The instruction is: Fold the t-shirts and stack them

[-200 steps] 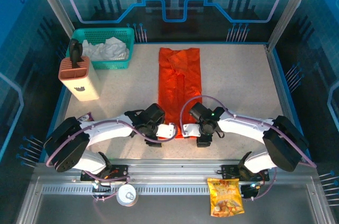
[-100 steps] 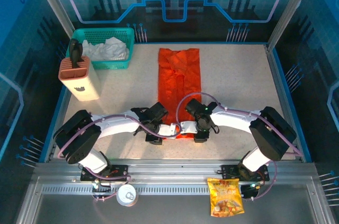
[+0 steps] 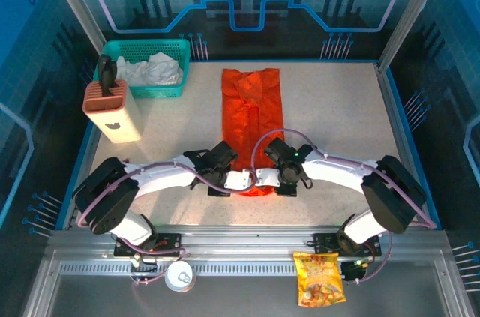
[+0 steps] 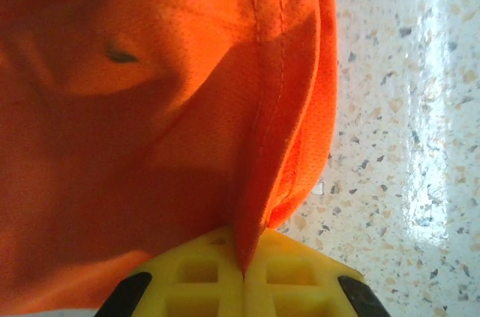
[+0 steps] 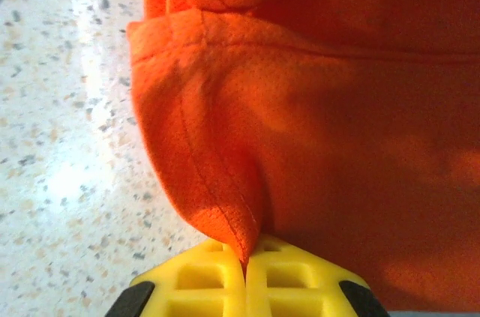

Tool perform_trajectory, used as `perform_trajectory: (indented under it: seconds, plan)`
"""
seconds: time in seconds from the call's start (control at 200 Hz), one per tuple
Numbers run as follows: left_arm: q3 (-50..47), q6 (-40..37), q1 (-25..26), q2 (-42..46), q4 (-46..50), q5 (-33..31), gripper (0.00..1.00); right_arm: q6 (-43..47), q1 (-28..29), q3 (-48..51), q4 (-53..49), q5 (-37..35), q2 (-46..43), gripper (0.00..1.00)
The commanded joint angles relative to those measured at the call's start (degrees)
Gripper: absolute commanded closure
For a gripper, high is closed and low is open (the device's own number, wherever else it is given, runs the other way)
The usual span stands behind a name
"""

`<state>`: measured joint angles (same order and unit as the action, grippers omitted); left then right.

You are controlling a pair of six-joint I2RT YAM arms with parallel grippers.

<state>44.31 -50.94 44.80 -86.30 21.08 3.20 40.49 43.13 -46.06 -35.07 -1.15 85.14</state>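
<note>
The left end effector point(image 4: 241, 273) is clenched on the near end of the orange t-shirt point(image 3: 253, 118). The right end effector point(image 5: 245, 263) is clenched on that same end, just beside the left one. Each one pinches a little fold of cloth between its yellow pads, and the cloth comes to a point right at the tips.

I think they sit so close together because the shirt is folded into a long thin strip, so its two near corners are close too. Holding both corners should let the arms lift that end evenly and lay it over the far end.

From both end effectors, the rest of the shirt stretches straight ahead, away from them. It lies flat on the speckled worktop point(image 3: 337, 130).
</note>
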Motion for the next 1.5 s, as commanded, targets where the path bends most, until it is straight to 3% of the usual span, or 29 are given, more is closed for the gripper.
perform_trajectory:
  seconds: [0.0, 0.42, 0.635, 0.886, 1.086, 1.496]
  plan:
    - [-1.2, 1.5, 0.6, 4.7, 0.8, 0.3, 1.0, -1.0, 1.5, 1.2, -2.8, 0.2, -5.0, 1.0]
    - [-1.9, 8.6, 9.7, 18.8, 10.7, -3.2, 1.0, -6.7, 10.7, 2.0, -16.3, 0.0, -21.4, 1.0]
    - [1.5, 10.6, 9.9, 22.0, 13.4, -6.9, 1.0, -8.1, 11.6, 0.9, -18.3, -3.1, -25.9, 1.0]
    - [8.1, 7.4, 2.7, 16.0, 11.3, -5.9, 1.0, -7.1, 3.6, -4.0, -10.7, -6.9, -21.5, 1.0]
    - [13.9, 4.2, -2.8, 8.4, 9.9, -4.3, 1.0, -2.4, -4.2, -9.8, -5.1, -3.7, -16.2, 1.0]
    - [21.3, 0.6, -11.7, -4.5, 7.7, -2.0, 1.0, 4.2, -14.0, -19.9, -0.1, 0.0, 1.1, 1.0]
